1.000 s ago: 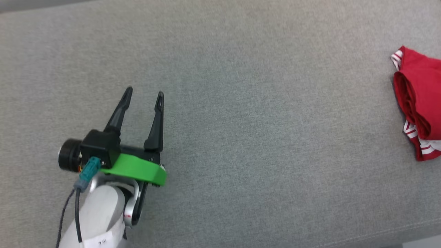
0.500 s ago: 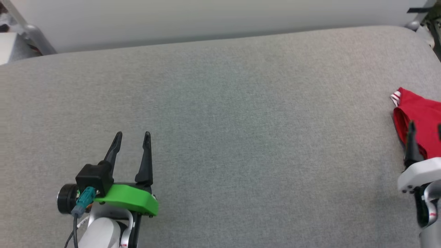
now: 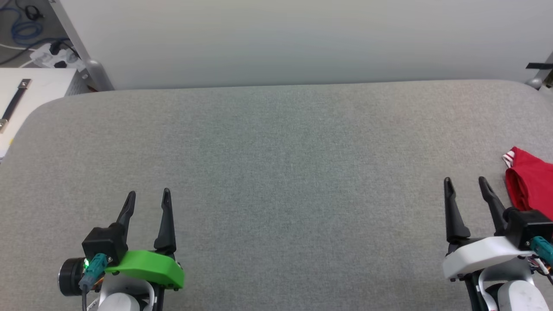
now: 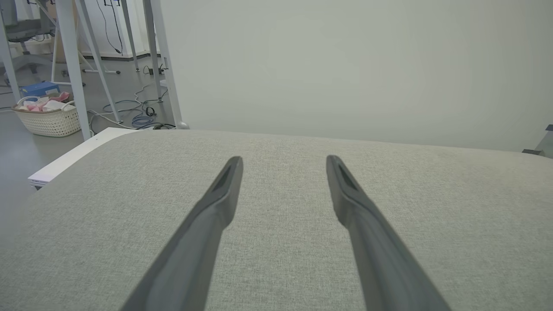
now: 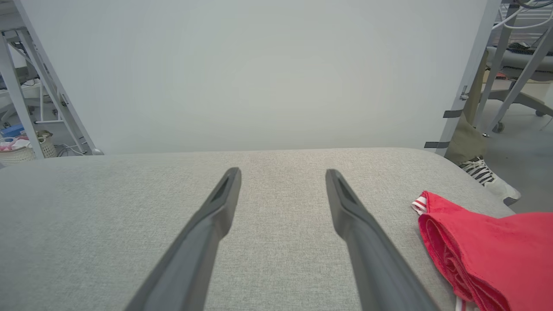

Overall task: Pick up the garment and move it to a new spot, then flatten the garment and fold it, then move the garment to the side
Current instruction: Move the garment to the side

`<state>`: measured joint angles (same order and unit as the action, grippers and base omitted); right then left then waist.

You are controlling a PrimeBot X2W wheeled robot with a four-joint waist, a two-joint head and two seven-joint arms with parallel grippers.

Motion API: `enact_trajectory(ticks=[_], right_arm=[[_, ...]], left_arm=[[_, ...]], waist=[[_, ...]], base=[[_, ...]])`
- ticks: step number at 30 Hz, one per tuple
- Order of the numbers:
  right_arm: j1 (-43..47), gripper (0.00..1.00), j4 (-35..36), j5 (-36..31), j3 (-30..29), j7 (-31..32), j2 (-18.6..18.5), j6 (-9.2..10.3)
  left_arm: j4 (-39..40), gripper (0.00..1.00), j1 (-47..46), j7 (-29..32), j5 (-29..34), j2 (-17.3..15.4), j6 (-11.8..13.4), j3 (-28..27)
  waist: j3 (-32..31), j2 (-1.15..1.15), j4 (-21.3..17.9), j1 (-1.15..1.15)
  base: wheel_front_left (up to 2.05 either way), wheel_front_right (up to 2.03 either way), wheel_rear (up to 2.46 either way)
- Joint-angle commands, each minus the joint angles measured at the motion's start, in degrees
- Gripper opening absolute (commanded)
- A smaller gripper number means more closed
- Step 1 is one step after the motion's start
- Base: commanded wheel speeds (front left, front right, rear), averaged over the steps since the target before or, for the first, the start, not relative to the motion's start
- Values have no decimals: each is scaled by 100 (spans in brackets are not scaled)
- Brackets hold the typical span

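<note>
Right claw (image 3: 465, 180): spread wide, pinching nothing, poised well above the grey table (image 3: 276, 151). Left claw (image 3: 149, 193): likewise spread and empty, well apart from the shirt (image 3: 529, 190). Shirt: just beside the right claw, off its outer finger, lying in a red heap near the table's right end, with striped trim poking out ahead of the fingertips. Hard to tell whether neatly folded or merely bunched; rolled layers visible along the edge facing the claw. Probably light, limp and soft: no stiffness to lean on, apt to sag and fall open once lifted. Not fragile, hardly slippery against the cloth top. Best pinched through the thick rolled edge nearest the right claw, deep enough to trap every layer, or taken at two corners with both claws.
</note>
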<state>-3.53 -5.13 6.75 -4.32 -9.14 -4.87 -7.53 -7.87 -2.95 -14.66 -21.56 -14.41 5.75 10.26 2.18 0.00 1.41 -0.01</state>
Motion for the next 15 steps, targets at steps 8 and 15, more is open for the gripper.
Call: enact_trajectory(ticks=[8,15], right_arm=[[636,100,971,-51,272,457,103,4],[1134,100,1459,-90,214,757,157,4]], left_arm=[[-166,100,250,-33,141,77,-161,-184],[-358,100,437,-33,205,101,-273,-175]], waist=[[-353,0,126,1],[-556,0,79,1]], base=[[0,0,0],[0,0,0]])
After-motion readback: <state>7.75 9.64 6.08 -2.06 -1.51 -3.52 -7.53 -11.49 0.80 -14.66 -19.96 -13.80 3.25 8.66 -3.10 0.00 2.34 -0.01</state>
